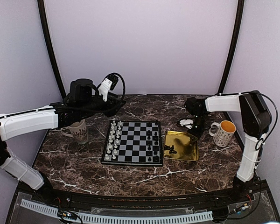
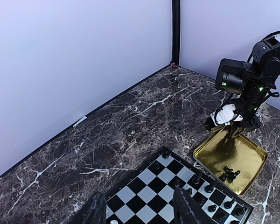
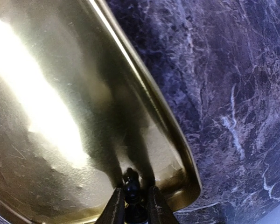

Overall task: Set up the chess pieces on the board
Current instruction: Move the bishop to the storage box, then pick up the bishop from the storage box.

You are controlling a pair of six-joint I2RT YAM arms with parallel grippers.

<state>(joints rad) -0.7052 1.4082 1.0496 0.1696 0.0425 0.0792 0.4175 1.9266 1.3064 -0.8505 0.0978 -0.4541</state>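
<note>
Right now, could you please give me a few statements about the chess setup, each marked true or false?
1. The right tool is shut on a black chess piece at a corner of the gold tray. True.
2. The left tool grips a pale piece. False: it is open and empty.
3. The pale pieces stand along the left side of the board. True.
4. The gold tray holds nothing. False: a few black pieces lie in it.
5. Both mugs stand right of the board. False: the left mug stands left of it, and the right mug stands right of the tray.
</note>
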